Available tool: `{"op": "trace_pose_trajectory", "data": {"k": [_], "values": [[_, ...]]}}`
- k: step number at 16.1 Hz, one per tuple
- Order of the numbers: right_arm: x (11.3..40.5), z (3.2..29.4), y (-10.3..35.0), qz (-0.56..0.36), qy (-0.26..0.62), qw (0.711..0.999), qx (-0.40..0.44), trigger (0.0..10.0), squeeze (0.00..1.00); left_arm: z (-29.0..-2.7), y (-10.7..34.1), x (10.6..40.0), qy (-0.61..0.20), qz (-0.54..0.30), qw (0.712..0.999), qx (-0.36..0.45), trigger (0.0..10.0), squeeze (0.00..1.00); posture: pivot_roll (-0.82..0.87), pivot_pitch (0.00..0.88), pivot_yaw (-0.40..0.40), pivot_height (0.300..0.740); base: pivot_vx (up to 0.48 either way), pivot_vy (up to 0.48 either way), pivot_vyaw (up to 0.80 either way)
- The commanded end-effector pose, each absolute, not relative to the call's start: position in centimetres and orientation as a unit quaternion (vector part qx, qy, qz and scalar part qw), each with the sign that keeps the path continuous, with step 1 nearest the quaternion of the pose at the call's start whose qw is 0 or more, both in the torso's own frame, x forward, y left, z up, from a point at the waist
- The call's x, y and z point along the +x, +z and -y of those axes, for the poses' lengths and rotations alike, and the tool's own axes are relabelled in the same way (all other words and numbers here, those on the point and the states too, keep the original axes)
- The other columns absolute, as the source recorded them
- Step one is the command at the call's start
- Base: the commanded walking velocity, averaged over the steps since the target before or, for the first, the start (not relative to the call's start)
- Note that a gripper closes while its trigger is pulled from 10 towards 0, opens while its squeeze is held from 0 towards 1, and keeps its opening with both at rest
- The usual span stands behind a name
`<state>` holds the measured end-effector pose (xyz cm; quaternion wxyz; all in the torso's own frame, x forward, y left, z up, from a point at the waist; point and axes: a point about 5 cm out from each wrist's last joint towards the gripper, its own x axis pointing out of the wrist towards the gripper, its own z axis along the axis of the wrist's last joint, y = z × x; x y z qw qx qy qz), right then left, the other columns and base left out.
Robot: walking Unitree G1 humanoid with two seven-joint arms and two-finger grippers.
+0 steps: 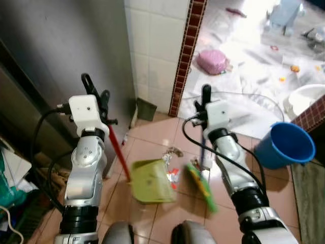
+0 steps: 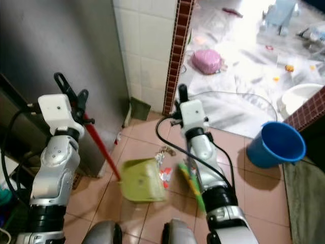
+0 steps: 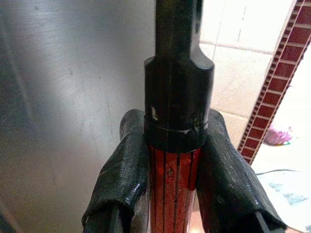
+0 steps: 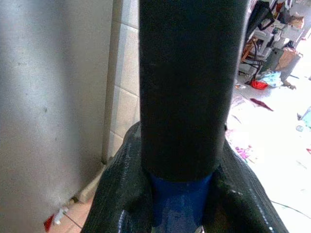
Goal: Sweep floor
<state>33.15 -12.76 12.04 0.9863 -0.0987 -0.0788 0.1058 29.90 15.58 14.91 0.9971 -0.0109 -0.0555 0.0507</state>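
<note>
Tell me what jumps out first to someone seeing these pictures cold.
The left claw is shut on the red handle of a green dustpan resting on the tan floor tiles. The right claw grips a blue-handled broom whose green head lies just right of the pan, with bits of litter between them. A bright blue bucket stands farther right.

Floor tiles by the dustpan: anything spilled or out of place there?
Yes. Small litter scraps, red and silvery, lie loose on the tiles between the green dustpan and the broom head, not yet swept in.
</note>
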Motion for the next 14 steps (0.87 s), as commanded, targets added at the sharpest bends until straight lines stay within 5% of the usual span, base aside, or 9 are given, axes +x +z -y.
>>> {"op": "trace_pose_trajectory", "data": {"k": [1, 14], "values": [[33.2, 13.7, 12.7, 0.093, 0.093, 0.986, -0.101, 10.0, 0.00, -15.1, 15.7, 30.0, 0.045, 0.077, 0.996, 0.001, 10.0, 0.00, -0.01, 0.105, -0.019, 0.740, 0.000, 0.000, 0.00], [33.6, 12.5, 13.1, 0.088, 0.113, 0.987, -0.069, 10.0, 0.00, -13.4, 11.1, 33.1, 0.103, 0.034, 0.992, 0.056, 10.0, 0.00, -0.04, 0.134, -0.013, 0.740, 0.000, 0.000, 0.00]]}}
